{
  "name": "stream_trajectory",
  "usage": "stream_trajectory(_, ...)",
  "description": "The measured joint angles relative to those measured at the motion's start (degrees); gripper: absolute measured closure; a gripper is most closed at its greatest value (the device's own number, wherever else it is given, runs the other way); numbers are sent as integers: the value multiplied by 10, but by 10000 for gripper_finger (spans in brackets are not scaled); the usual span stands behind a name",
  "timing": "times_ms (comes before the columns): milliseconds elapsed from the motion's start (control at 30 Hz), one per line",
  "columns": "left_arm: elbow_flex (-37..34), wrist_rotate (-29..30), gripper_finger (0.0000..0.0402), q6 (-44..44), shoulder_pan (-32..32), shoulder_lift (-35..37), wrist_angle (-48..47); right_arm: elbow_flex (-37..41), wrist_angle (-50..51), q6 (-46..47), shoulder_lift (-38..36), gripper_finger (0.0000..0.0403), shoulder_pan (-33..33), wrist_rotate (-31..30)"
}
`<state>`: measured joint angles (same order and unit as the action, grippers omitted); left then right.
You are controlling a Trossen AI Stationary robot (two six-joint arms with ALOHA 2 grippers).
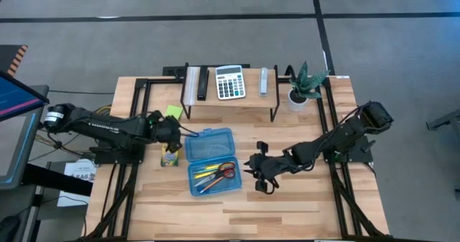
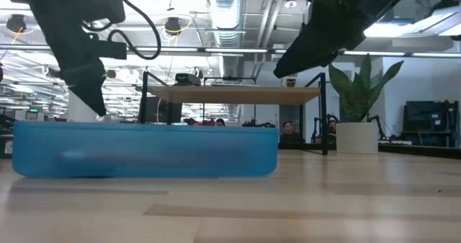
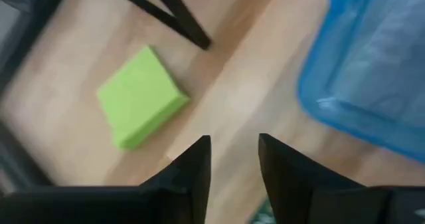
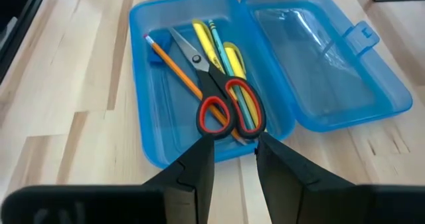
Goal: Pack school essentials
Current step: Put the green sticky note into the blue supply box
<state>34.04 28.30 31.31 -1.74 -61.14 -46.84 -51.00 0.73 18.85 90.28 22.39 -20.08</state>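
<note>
An open blue plastic pencil box (image 1: pixel 213 179) lies on the table, its lid (image 1: pixel 208 143) folded back flat toward the far side. Red-handled scissors (image 4: pixel 219 101), yellow and orange pencils (image 4: pixel 176 68) and a thin blue pen (image 4: pixel 221 51) lie in its base. The lime-green sticky-note pad (image 3: pixel 141 96) lies flat on the table near the shelf's leg. The yellow-green crayon box (image 1: pixel 170 156) lies left of the lid. My left gripper (image 1: pixel 177 133) is open and empty above the table between pad and lid. My right gripper (image 1: pixel 256 171) is open and empty, just right of the box's base.
A low shelf (image 1: pixel 230 102) at the far side carries a grey-white calculator (image 1: pixel 230 82) and a few other items. A small potted plant (image 1: pixel 302 87) stands to its right. Black frame rails (image 1: pixel 136 127) run along both table sides.
</note>
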Motion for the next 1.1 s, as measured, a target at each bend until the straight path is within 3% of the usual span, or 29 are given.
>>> stream_trajectory(167,0,4,254,-53,58,-5,-2,0,-1,0,0,274,1,0)
stream_trajectory(433,0,0,213,-37,112,-28,17,0,0,-3,0,275,1,0)
stream_trajectory(833,0,24,195,-152,146,-180,70,0,0,-9,0,274,1,2)
stream_trajectory(1100,2,33,195,-202,176,-226,79,0,1,-12,0,277,1,2)
